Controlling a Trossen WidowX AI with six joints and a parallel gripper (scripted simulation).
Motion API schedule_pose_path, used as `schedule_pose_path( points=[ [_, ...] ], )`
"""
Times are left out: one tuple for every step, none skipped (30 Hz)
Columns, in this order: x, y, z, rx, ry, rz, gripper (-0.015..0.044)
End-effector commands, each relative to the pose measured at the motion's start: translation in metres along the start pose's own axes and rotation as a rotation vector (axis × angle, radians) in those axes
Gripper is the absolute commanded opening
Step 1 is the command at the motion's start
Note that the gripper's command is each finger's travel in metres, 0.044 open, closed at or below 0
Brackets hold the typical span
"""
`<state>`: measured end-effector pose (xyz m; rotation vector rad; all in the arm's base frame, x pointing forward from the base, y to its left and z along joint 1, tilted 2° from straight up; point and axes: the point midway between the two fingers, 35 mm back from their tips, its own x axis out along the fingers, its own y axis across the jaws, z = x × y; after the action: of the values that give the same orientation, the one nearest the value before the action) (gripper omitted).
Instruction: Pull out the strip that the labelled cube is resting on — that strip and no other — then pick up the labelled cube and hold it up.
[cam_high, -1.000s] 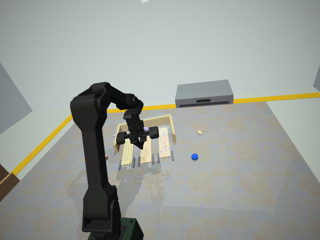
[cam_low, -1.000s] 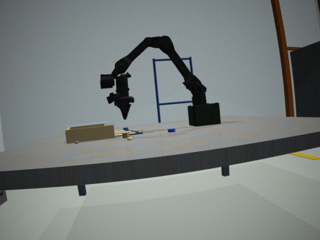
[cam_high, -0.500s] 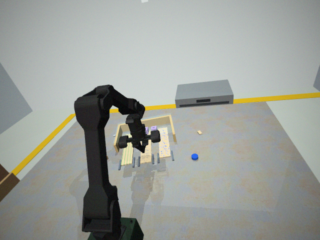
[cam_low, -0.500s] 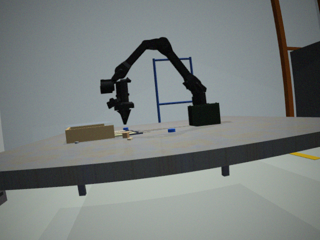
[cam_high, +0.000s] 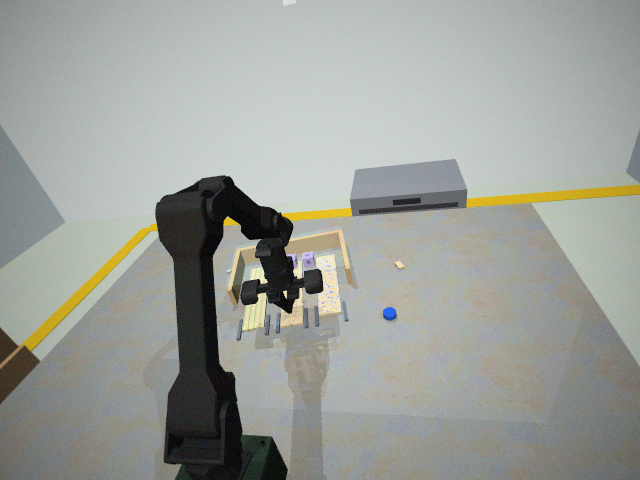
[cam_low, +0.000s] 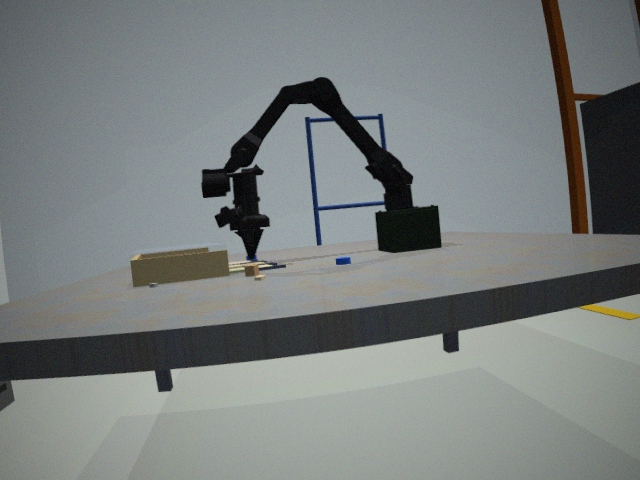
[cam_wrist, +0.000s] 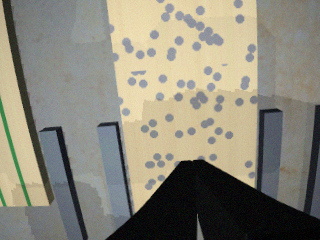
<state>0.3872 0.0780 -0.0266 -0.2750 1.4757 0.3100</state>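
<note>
My gripper (cam_high: 289, 311) (cam_low: 251, 257) (cam_wrist: 191, 171) is shut and empty, tips pointing down low over the grey-dotted middle strip (cam_high: 292, 317) (cam_wrist: 175, 110). Contact cannot be told. A purple cube (cam_high: 293, 258) shows partly behind the gripper at that strip's far end. Another purple cube (cam_high: 308, 259), with a dark mark, stands right of it, beside the blue-dotted strip (cam_high: 328, 291). The letters are not readable. The green-striped strip (cam_high: 253, 310) (cam_wrist: 15, 155) lies on the left.
A low wooden wall (cam_high: 315, 242) (cam_low: 180, 269) surrounds the strips' far ends. Upright grey guides (cam_high: 345, 311) (cam_wrist: 271, 150) flank their near ends. A blue disc (cam_high: 389, 313) and a tan chip (cam_high: 399, 265) lie right. An orange block (cam_low: 251, 270) and another blue disc (cam_low: 343, 260) lie left.
</note>
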Motion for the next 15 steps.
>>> schedule_pose_path(
  points=[
    [0.009, -0.0009, -0.0026, -0.006, 0.007, -0.004, 0.0],
    [0.0103, -0.0009, -0.0028, -0.006, 0.007, -0.004, 0.0],
    [0.0111, -0.001, -0.0029, -0.006, 0.007, -0.004, 0.0],
    [0.0113, -0.001, -0.0029, -0.006, 0.007, -0.004, 0.0],
    [0.0113, -0.001, -0.0029, -0.006, 0.007, -0.004, 0.0],
    [0.0113, -0.001, -0.0029, -0.006, 0.007, -0.004, 0.0],
    [0.0113, -0.001, -0.0029, -0.006, 0.007, -0.004, 0.0],
    [0.0113, -0.001, -0.0029, -0.006, 0.007, -0.004, 0.0],
    [0.0113, -0.001, -0.0029, -0.006, 0.007, -0.004, 0.0],
    [0.0113, -0.001, -0.0029, -0.006, 0.007, -0.004, 0.0],
    [0.0113, -0.001, -0.0029, -0.006, 0.007, -0.004, 0.0],
    [0.0113, -0.001, -0.0029, -0.006, 0.007, -0.004, 0.0],
    [0.0113, -0.001, -0.0029, -0.006, 0.007, -0.004, 0.0],
    [0.0113, -0.001, -0.0029, -0.006, 0.007, -0.004, 0.0],
    [0.0114, -0.001, -0.0029, -0.006, 0.007, -0.004, 0.0]
  ],
)
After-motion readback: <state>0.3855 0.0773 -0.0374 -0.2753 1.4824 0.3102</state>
